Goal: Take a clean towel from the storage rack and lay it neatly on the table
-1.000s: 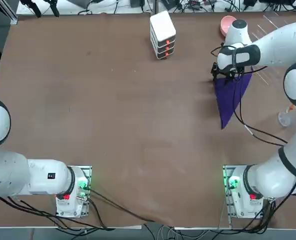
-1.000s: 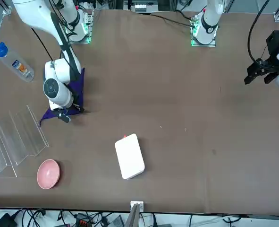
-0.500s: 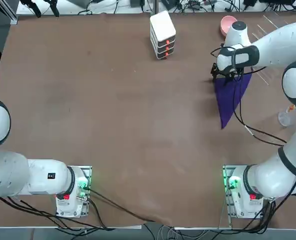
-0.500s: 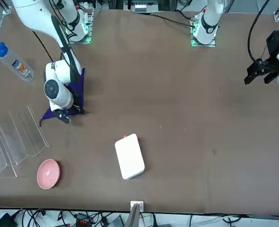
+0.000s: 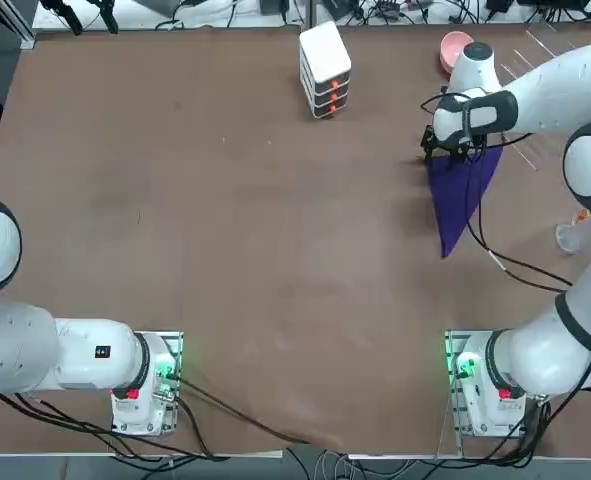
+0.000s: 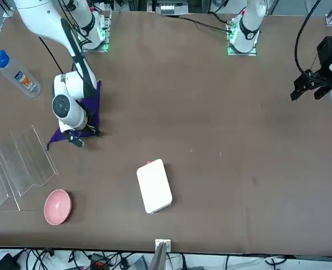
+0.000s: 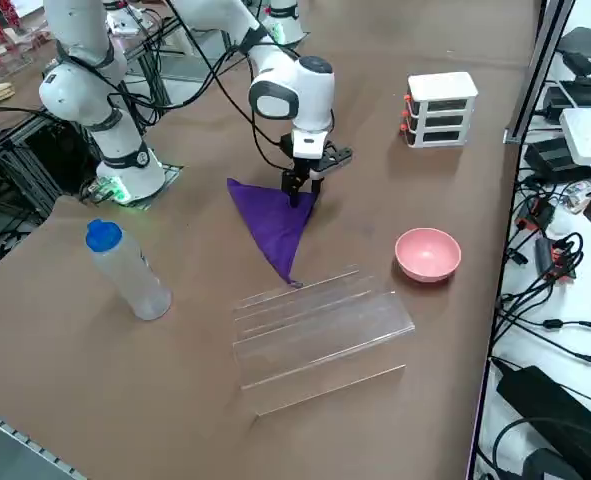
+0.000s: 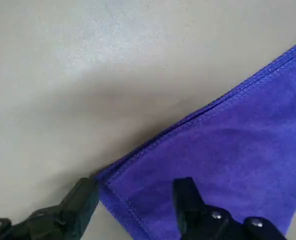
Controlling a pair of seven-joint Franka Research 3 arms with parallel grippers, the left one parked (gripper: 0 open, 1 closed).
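The towel [image 5: 461, 196] lies on the table [image 5: 225, 220] as a deep purple-blue triangle, its point toward the robot's base. My right gripper [image 5: 445, 150] hangs low over the towel's far corner. In the wrist view the gripper [image 8: 132, 187] is open: one finger [image 8: 188, 196] is over the cloth [image 8: 228, 150] and the other is over bare table, with the towel's corner between them. From the right side the gripper [image 7: 303, 190] stands upright at the wide end of the towel [image 7: 270, 228]. The storage rack [image 7: 315, 320] of clear panels stands beside the towel, with nothing on it.
A pink bowl [image 7: 428, 252] sits beside the rack. A white box stack [image 7: 440, 108] with orange marks stands at the far edge. A clear bottle [image 7: 125, 270] with a blue cap stands near the right edge. Black cables trail from the arm over the towel.
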